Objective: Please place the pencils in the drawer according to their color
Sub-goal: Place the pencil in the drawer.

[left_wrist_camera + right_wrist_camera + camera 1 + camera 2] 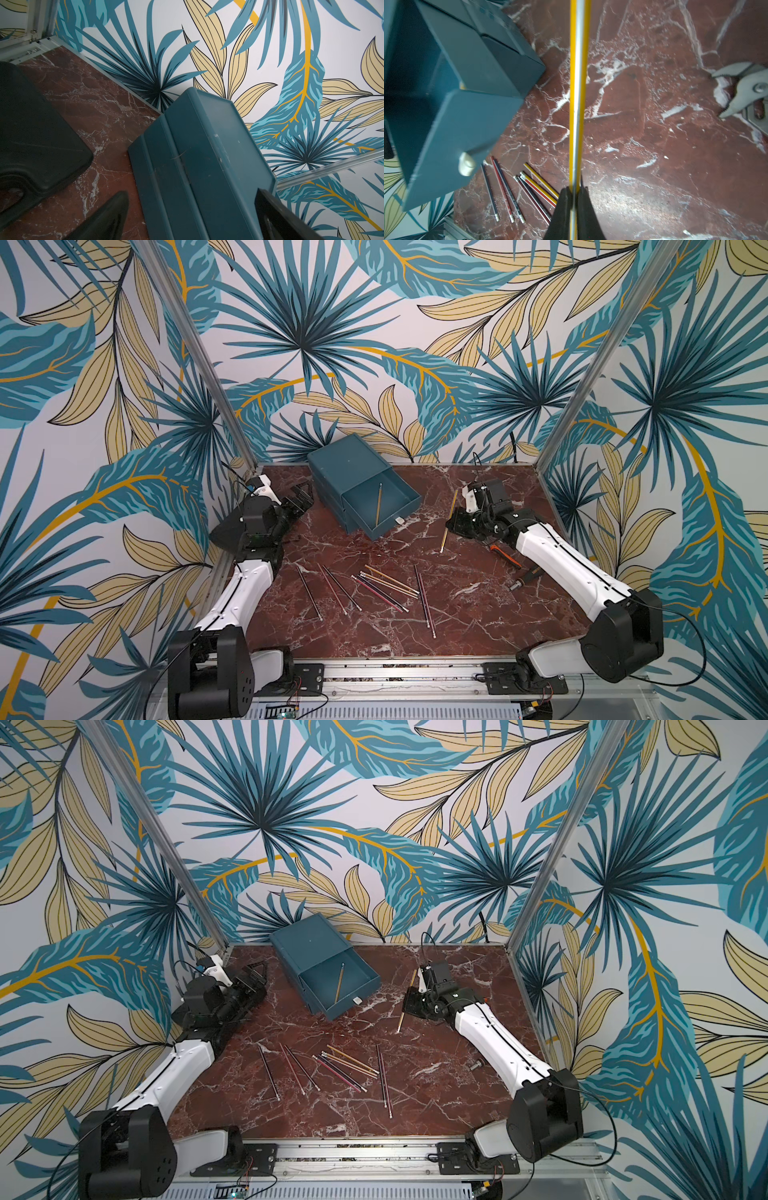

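Counter of dark red stone is lying under everything. The drawer, a teal box, is sitting at the counter's 12 o'clock edge in both top views, turned a bit. Its top tray is sticking out toward 5 o'clock, and one yellow pencil is lying inside.

The left claw is hovering at 9 o'clock of the drawer, just beside it. Its jaws are spreading wide and gripping nothing.

The right claw is hanging at 3 o'clock of the drawer. Its jaws are squeezing tight on a held yellow pencil, which is slanting with its lower end pointing down at the counter.

The other pencils, yellow, red and black, are lying loose at 6 o'clock of the drawer, well apart from it.

Pliers are lying at 4 o'clock of the right claw, partly under the right arm.
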Robot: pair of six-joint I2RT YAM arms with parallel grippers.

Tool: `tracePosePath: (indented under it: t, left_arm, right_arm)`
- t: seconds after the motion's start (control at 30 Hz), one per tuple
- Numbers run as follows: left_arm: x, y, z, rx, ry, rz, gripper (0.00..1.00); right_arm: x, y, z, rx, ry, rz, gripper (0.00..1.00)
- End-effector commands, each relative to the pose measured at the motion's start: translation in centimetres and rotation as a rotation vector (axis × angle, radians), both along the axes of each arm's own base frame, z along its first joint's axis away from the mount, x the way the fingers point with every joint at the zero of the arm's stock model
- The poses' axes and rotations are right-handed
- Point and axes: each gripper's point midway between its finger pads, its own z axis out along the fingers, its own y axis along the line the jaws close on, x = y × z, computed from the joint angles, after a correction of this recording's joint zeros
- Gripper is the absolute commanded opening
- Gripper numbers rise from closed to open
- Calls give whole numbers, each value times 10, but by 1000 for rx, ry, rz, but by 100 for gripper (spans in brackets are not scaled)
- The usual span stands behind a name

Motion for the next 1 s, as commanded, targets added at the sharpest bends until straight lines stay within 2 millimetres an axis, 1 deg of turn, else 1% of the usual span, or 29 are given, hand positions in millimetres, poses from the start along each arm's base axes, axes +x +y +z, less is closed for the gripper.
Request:
tracePosePath:
  t: [0.0,0.13,0.23,0.33,0.43,0.6,0.67,0.8,0.97]
  left_arm:
    - [-2,3,2,7,-19,2,100]
    - [-3,3,1,10,-14,2,100]
    - [-3,3,0,9,-9,2,100]
    - [-3,2,-2,13,1,-3,100]
    - [-3,2,-1,22,7,-8,100]
    - [-4,3,0,45,26,-8,100]
    - [-5,4,1,54,26,0,100]
    - [-8,4,1,75,10,-5,100]
    - [-10,5,-5,90,35,3,100]
  right_arm:
    - [12,18,44,70,-115,19,0]
    - [22,35,81,121,-195,40,0]
    - [30,49,104,179,-239,51,0]
    - [37,67,123,221,-277,67,0]
    - [44,88,133,241,-286,90,0]
    - [54,122,137,247,-291,128,0]
    - [58,135,133,241,-283,141,0]
    - [63,155,123,220,-263,153,0]
    - [59,171,106,161,-236,147,0]
